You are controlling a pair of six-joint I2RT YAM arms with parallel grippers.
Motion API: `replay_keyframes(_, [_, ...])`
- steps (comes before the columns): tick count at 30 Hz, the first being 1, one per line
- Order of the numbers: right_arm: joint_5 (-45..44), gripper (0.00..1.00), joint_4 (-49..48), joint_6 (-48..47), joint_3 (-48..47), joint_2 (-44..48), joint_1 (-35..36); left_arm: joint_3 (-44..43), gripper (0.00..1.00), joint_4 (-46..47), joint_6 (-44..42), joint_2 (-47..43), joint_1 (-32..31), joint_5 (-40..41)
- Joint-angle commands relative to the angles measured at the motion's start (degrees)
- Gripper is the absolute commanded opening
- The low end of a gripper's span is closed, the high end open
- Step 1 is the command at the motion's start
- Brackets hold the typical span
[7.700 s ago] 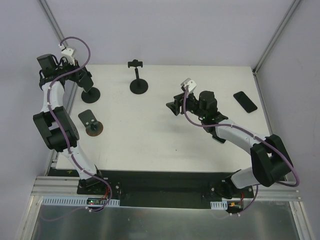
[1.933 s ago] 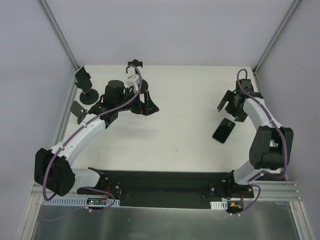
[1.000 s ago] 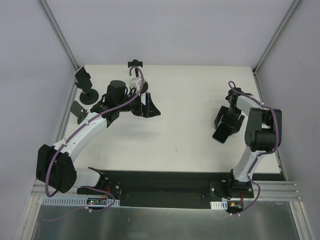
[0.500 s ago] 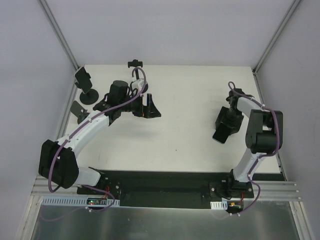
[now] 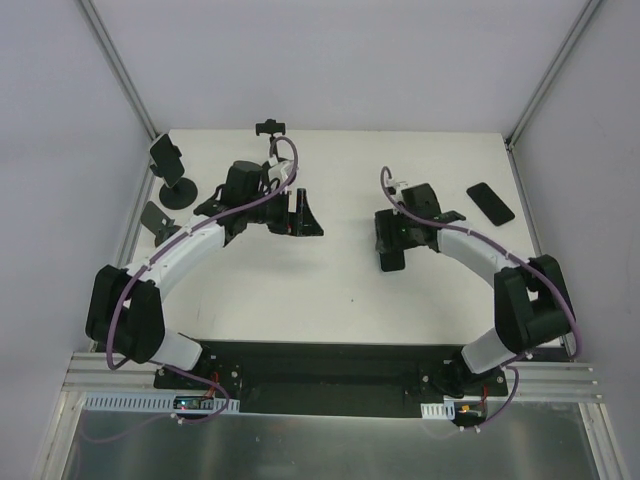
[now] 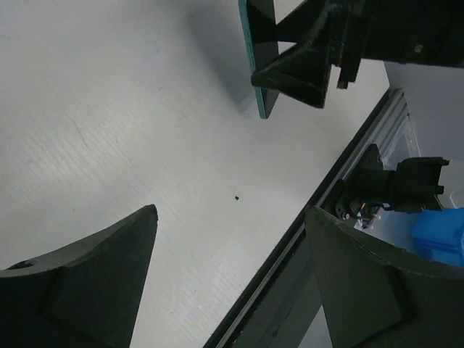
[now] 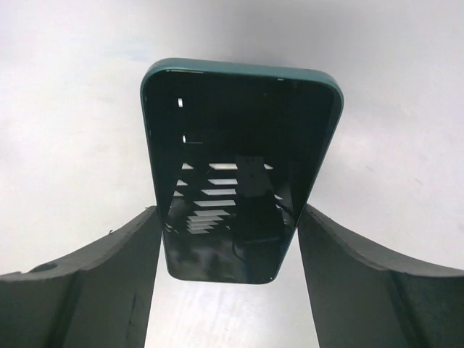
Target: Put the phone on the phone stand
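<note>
The right end effector, clamped on the glossy round-cornered teal phone, has swung toward the phone stand; the left end effector near it gapes empty.

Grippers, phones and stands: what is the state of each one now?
left gripper: open, empty.
right gripper: shut on the teal phone.
teal phone: gripped, not on any stand.
black phone: lying flat, not held.
clamp stand: upright, empty.
plate stand: upright, empty.
</note>
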State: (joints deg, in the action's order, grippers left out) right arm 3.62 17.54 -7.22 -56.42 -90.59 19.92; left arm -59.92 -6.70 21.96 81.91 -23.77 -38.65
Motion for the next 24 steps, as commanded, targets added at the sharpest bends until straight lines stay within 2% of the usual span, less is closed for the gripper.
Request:
replay_keyframes(1, [7.8,0.0,-13.31,-7.97,2.72,7.61,6.87,-2.66,0.79,0.2,2.21,0.88,2.84,-1.86])
replay_keyframes(5, [10.36,0.0,-15.34,-10.43,2.55,8.76,13.89,-3.1,0.8,0.2,2.48,3.07,3.99,-4.4])
replay_keyframes(8, [7.21,0.0,-12.01,-13.42,-0.61,8.06,17.94,-3.45,0.83,1.42,4.31,5.62,3.65,-8.18])
replay_keyframes(10, [9.11,0.0,-11.12,-14.4,-2.11,8.14,18.75,-3.45,0.82,2.73,5.72,6.94,3.56,-10.91])
replay_keyframes(17, [6.32,0.01,-7.35,-16.77,-6.41,7.88,23.93,-3.27,0.62,5.73,7.13,9.84,1.8,-15.92])
replay_keyframes(22, [4.21,0.0,-4.8,-18.7,-8.7,6.83,25.87,-3.54,0.58,6.43,6.52,10.82,0.13,-18.47])
replay_keyframes(23, [4.03,0.01,-4.45,-18.79,-9.05,6.65,26.48,-3.45,0.55,6.52,5.91,10.9,-0.13,-18.56])
replay_keyframes(24, [3.77,0.01,-4.27,-18.88,-9.49,6.65,26.83,-3.45,0.46,6.61,5.65,10.99,-0.31,-18.65])
